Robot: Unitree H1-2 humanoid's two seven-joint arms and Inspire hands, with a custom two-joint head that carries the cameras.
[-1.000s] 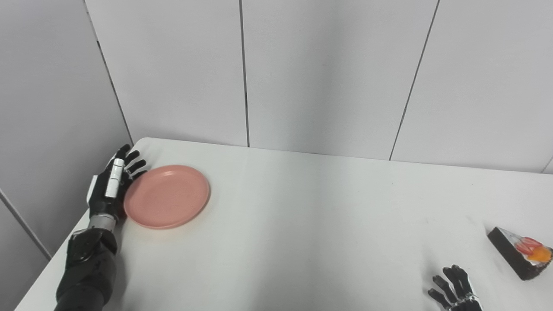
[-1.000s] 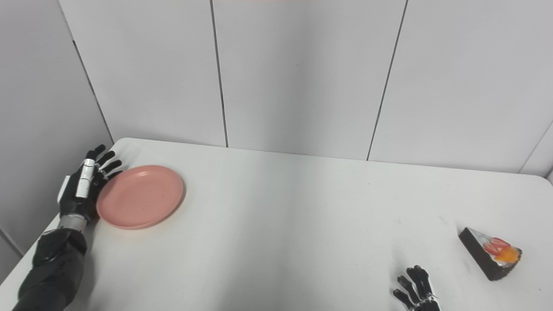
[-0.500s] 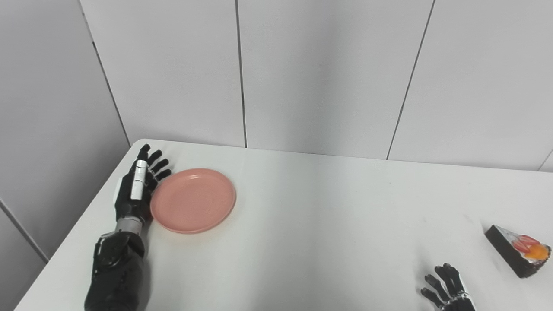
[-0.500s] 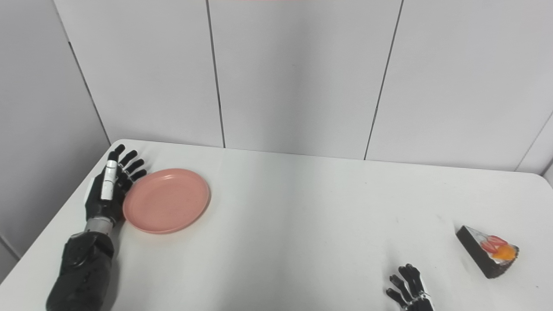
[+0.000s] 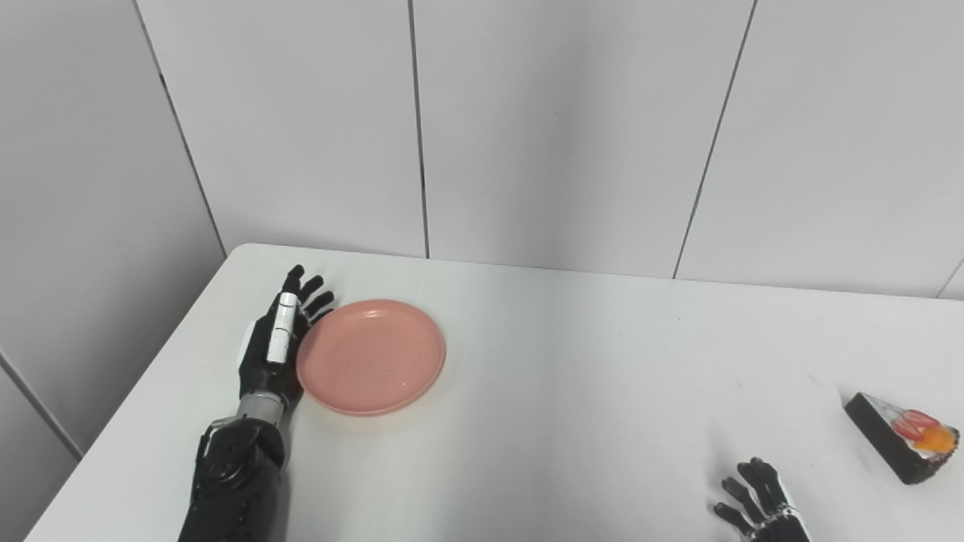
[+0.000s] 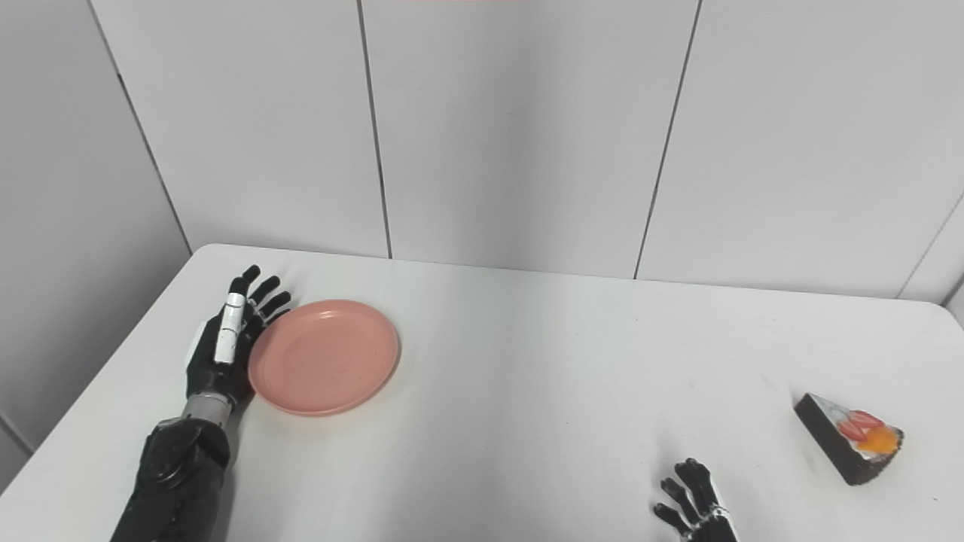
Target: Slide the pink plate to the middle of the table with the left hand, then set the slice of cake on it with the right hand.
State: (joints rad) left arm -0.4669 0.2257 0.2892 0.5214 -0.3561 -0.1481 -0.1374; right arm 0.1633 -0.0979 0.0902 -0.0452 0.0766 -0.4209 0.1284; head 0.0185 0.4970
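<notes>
Step in hand: the slide. My left hand [image 5: 276, 348] stands edge-on, fingers straight and spread, holding nothing, pressed against the left rim of the round flat pink plate [image 5: 371, 355], which lies left of the white table's [image 5: 572, 391] middle. Next, I judge, calls for more rightward push. My right hand [image 5: 762, 503] waits with fingers apart near the dark wedge-shaped cake slice with red and orange topping [image 5: 904, 446], not touching it.

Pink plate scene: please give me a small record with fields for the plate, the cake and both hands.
plate: pink plate, flat on the white table, left part, nothing on it
cake: slice of cake, near the right edge, far from the plate
left hand: left hand, fingers apart, against the plate's left rim
right hand: right hand, open, near edge, holds nothing
</notes>
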